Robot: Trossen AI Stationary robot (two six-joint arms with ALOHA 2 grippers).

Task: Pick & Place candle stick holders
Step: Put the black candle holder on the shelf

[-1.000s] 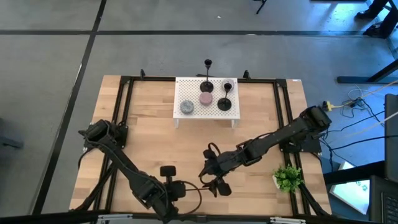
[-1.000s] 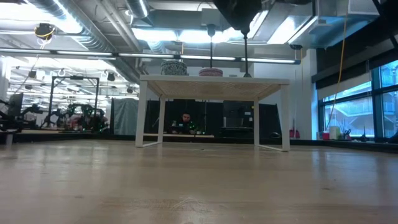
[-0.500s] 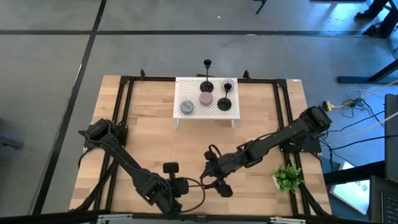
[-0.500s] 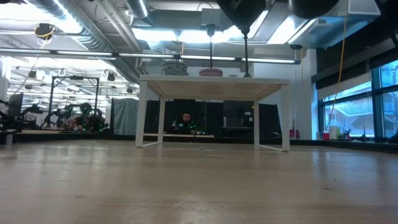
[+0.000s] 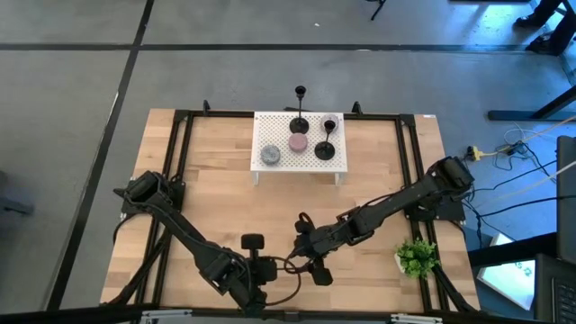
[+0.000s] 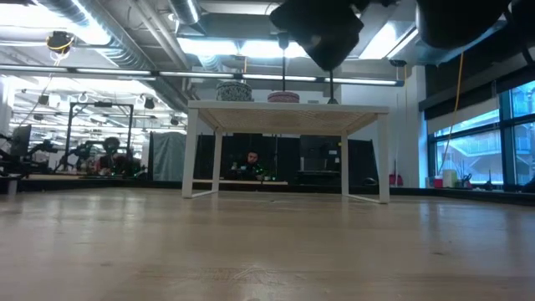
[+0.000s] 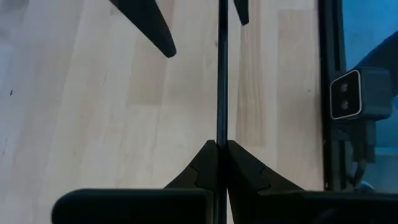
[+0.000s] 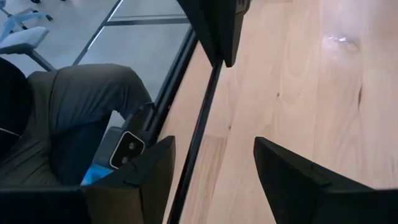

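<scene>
A slim black candle stick holder shows only as a thin stem [image 7: 221, 74], held level above the wood table [image 5: 216, 207] near its near edge. Its base and cup are hidden. My left gripper [image 5: 268, 265] is shut on the stem [image 7: 221, 146]. My right gripper [image 5: 310, 261] faces it from the right and is open. Its two fingers [image 7: 152, 28] stand on either side of the stem's far part. In the right wrist view [image 8: 212, 142] the stem [image 8: 200, 121] runs between the open fingers, close beside one; whether it touches that finger I cannot tell. My left gripper pinches the holder's thin stem [image 7: 221, 134] between its two fingertips. The fingers point steeply down from the table's left, and the stem runs on from them toward my right gripper. The holder is lifted clear of the table.
A white perforated stand [image 5: 261, 171] at the table's far middle bears two more black holders [image 5: 301, 108] [image 5: 328, 139] and round candles [image 5: 298, 142]. A green plant [image 5: 416, 258] sits at the near right. Black rails [image 7: 329, 93] edge the table. A person's leg [image 8: 81, 106] shows beyond the near edge.
My left gripper has gone toward the table's right edge, closer to my right gripper. In the low view both dark grippers show larger at the top of the picture than before.
</scene>
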